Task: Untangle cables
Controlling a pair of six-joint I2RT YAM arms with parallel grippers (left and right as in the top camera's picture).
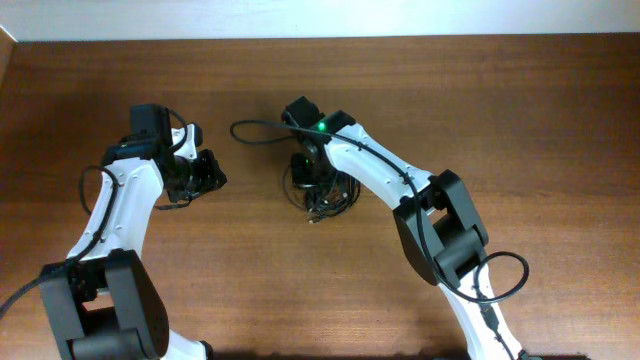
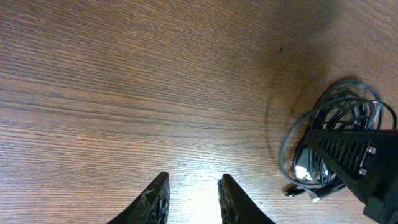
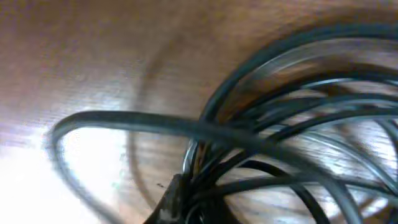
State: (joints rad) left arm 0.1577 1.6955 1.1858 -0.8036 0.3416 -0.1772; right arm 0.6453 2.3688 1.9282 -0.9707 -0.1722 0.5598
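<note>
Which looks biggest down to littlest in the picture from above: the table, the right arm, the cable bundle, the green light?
1. table, which fills nearly the whole picture
2. right arm
3. cable bundle
4. green light, just a tiny dot

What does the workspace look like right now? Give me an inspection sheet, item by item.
Surface: wooden table, brown grain.
Job's things: cable bundle, thin black cords in one tangle mid-table; a silvery plug tip shows.
Clutter: nothing seen.
Grippers: left gripper open, holding nothing, apart from the bundle; right gripper shut down in the bundle, seemingly pinching strands.
Cables: thicker black arm cable loops out from the right arm.
Surroundings: pale strip beyond the table's far edge.
</note>
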